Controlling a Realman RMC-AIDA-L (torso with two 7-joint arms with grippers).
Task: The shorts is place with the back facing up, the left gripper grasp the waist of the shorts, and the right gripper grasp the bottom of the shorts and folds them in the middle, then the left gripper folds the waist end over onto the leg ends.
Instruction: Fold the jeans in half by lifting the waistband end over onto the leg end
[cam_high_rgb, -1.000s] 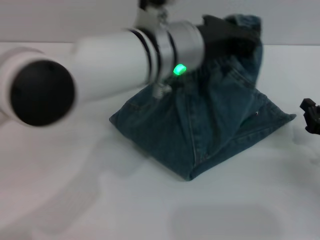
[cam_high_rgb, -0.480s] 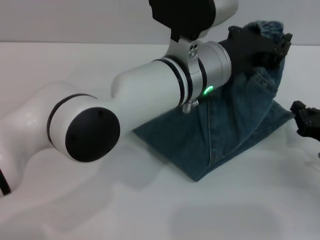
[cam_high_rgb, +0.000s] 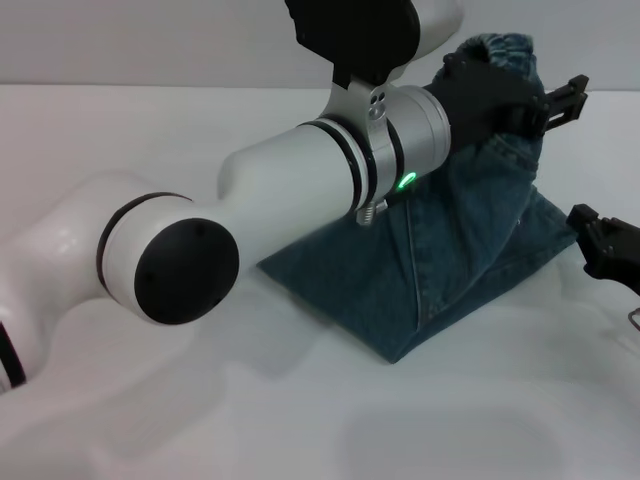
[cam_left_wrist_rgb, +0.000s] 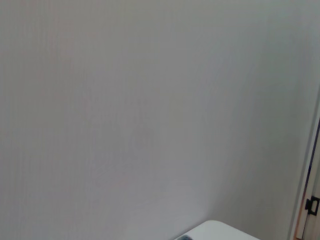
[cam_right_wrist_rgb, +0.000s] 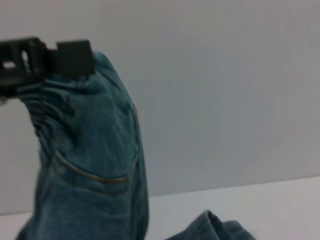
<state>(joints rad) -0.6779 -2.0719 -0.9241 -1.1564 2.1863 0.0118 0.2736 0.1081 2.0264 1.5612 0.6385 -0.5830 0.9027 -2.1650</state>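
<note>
Denim fills the centre-right of the head view: the shorts (cam_high_rgb: 470, 260) rise from the white table (cam_high_rgb: 300, 420) as a tent, their folded lower edge near the camera. At right mid-frame the right gripper (cam_high_rgb: 608, 250) sits just beside the cloth, cut off by the frame edge; whether it is parted cannot be told. Farther back, upper right, the left gripper (cam_high_rgb: 500, 95) is opening at the waist (cam_high_rgb: 505, 50), held aloft. The leg ends are hidden, probably beneath the lifted cloth.

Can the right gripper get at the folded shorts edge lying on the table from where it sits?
Probably yes. The right gripper waits low beside the shorts, with almost no bare table between them. The left gripper is opening at the raised waist, well above that path.
</note>
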